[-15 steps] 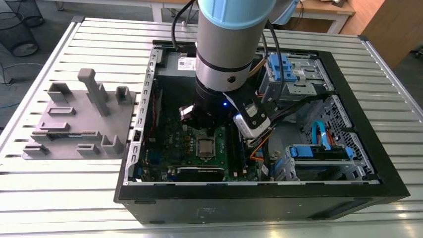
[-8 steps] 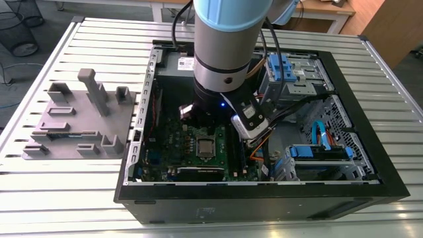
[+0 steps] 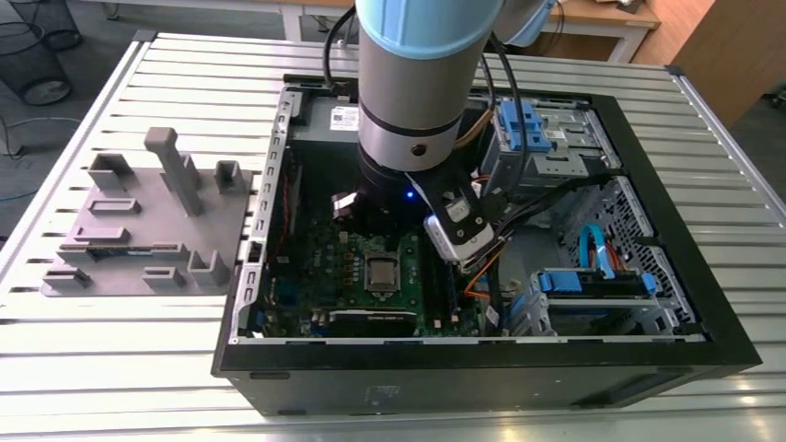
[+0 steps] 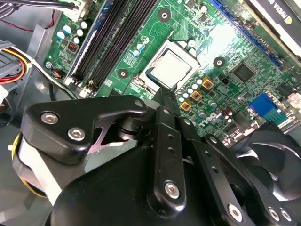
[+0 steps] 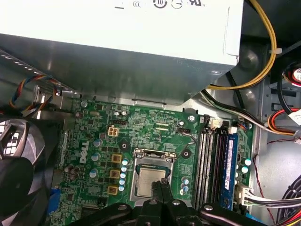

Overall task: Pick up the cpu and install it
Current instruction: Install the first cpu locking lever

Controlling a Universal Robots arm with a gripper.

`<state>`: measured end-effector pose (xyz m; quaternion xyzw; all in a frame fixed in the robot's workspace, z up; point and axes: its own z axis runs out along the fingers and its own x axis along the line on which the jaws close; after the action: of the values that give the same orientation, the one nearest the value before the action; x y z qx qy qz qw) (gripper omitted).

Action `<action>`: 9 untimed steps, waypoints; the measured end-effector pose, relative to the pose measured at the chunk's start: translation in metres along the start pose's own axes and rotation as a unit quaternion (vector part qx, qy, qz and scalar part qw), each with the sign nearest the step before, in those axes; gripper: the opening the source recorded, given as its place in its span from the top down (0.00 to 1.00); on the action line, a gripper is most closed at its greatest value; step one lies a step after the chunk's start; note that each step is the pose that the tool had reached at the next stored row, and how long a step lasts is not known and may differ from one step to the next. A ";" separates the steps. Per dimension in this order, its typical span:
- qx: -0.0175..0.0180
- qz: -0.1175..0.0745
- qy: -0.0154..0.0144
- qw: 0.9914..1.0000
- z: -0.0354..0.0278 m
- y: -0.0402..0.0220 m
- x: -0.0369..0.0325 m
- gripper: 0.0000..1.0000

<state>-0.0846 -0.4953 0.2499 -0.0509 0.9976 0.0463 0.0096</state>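
The cpu (image 5: 148, 182), a small square chip with a silvery top, lies flat in the open socket (image 5: 153, 157) on the green motherboard (image 5: 94, 136). In the exterior view the cpu (image 3: 382, 273) sits in the middle of the board inside the open computer case (image 3: 491, 354), just in front of the arm. My gripper (image 5: 162, 189) hangs close above one edge of the chip, its two thin black fingers pressed together with nothing between them. The second wrist view has the same shut gripper (image 4: 162, 92) at the edge of the cpu (image 4: 171, 68).
A grey power supply (image 5: 117, 28) with yellow and black cables (image 5: 263, 56) stands beyond the board. Memory slots (image 5: 209, 165) run beside the socket, and a black fan (image 5: 14, 155) sits on the other side. A grey fixture plate (image 3: 147, 221) lies on the slatted table at the exterior view's left.
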 end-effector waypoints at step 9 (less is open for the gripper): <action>0.000 0.003 0.000 1.000 0.0004 0.0002 0.0022 0.89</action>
<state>-0.0868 -0.4953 0.2495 -0.0480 0.9977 0.0462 0.0097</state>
